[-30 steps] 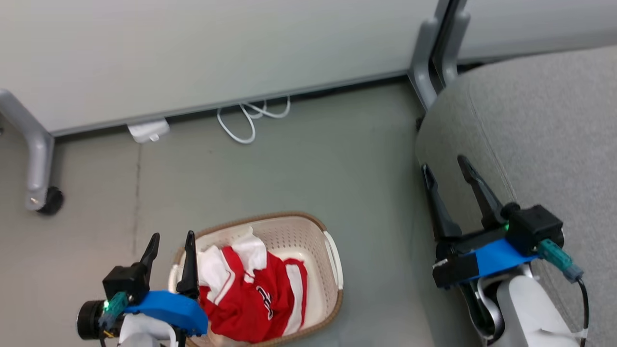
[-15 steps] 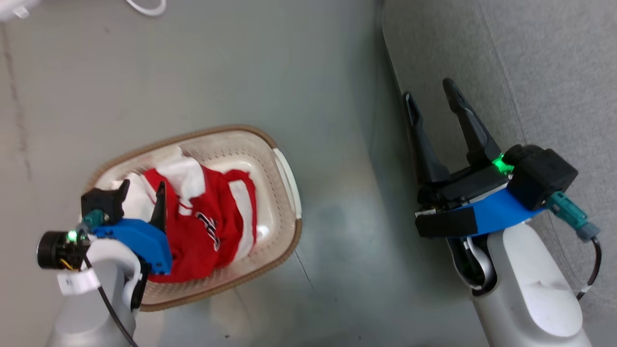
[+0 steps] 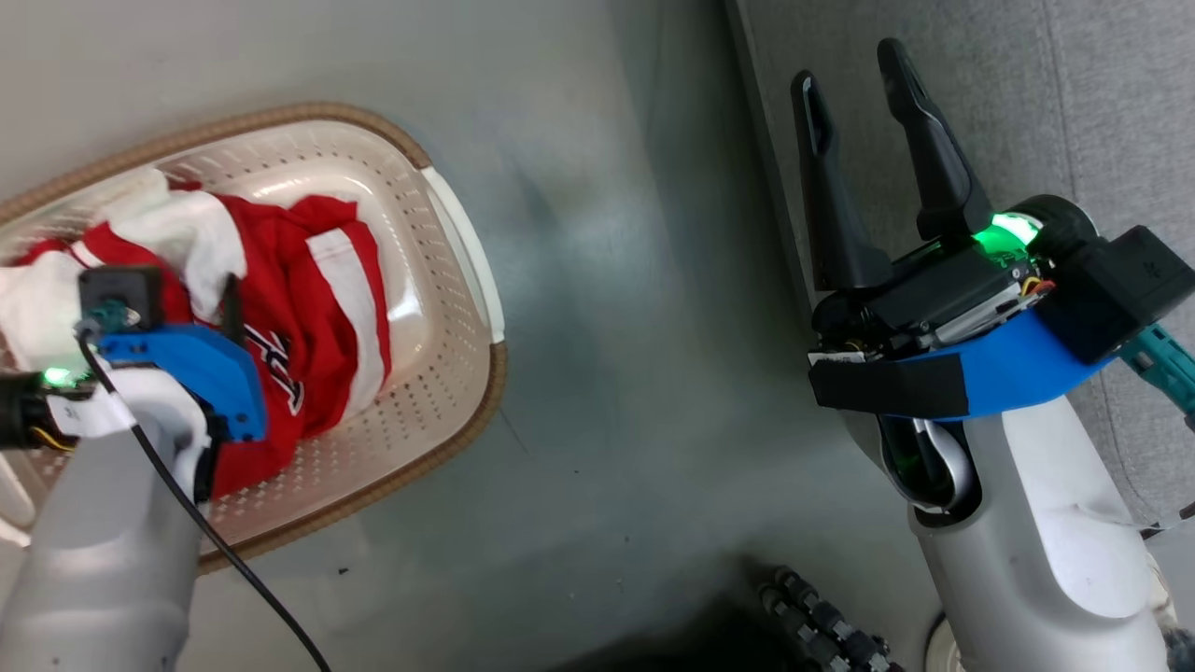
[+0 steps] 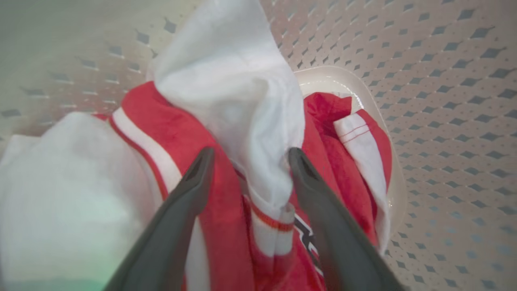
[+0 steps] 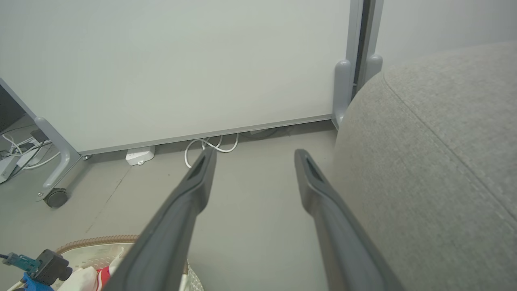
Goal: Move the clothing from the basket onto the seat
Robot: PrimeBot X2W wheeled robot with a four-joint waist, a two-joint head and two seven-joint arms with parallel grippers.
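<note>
The clothing (image 3: 317,299), red with white stripes and trim, lies crumpled in the cream perforated basket (image 3: 467,261) on the floor. My left gripper (image 4: 251,152) reaches down into the basket and stands open, its two fingers either side of a white fold of the clothing (image 4: 242,93). In the head view its blue mount (image 3: 187,364) covers part of the pile. My right gripper (image 3: 850,65) is open and holds nothing, hanging beside the front edge of the grey seat (image 3: 1074,112). In the right wrist view the right gripper (image 5: 255,152) points along the floor, with the seat (image 5: 436,161) at its right.
Grey floor runs between the basket and the seat. Far ahead stands a white partition on a wheeled grey leg (image 5: 54,198), with a white cable (image 5: 206,147) and an adapter (image 5: 139,155) at its foot. A black ribbed cable (image 3: 822,616) lies at the picture's lower edge.
The head camera has tilted down, so the basket sits higher and further left in the picture. My left gripper has gone down into the basket onto the clothing. The right gripper stays open by the seat.
</note>
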